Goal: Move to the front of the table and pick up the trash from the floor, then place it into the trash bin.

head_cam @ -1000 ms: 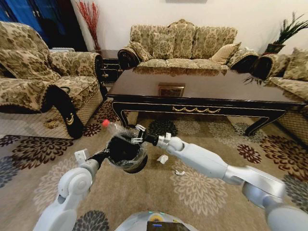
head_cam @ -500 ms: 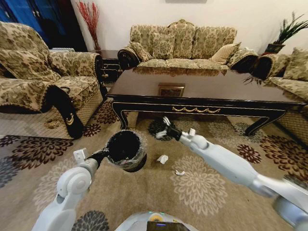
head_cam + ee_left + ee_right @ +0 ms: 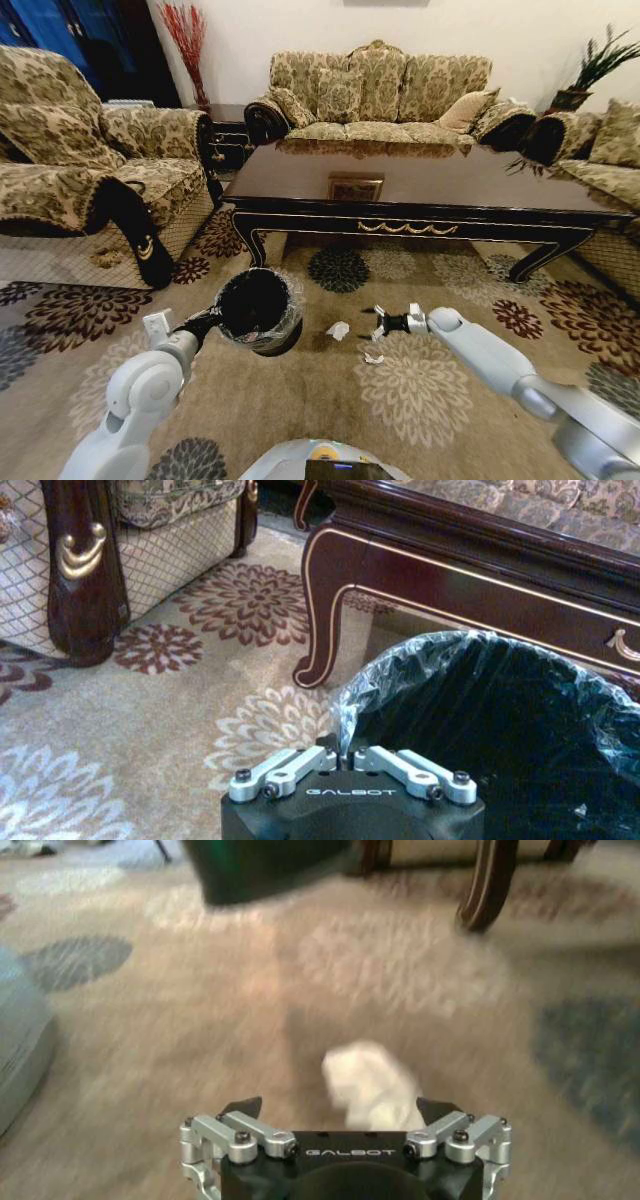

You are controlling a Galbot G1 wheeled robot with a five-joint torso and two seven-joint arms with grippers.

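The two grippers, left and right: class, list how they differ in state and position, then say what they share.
The left gripper is shut on the trash bin rim, holding it up; the right gripper is open and empty. The left sits by the bin; the right hangs low over the carpet, near a white paper wad. Both are silver and black.

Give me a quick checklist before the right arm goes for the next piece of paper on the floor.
1. Right pincer open: ok, fingers spread wide.
2. Right pincer empty: ok, nothing between the fingers.
3. Target lined up: ok, in the right wrist view a white paper wad lies on the carpet just ahead, between the fingers.
4. Left pincer shut on the trash bin rim: ok, bin held up off the carpet.
5. Second paper scrap within reach: cannot tell, it lies on the carpet beside the right pincer.
6. Clearance from the table: ok, both arms are in front of it.
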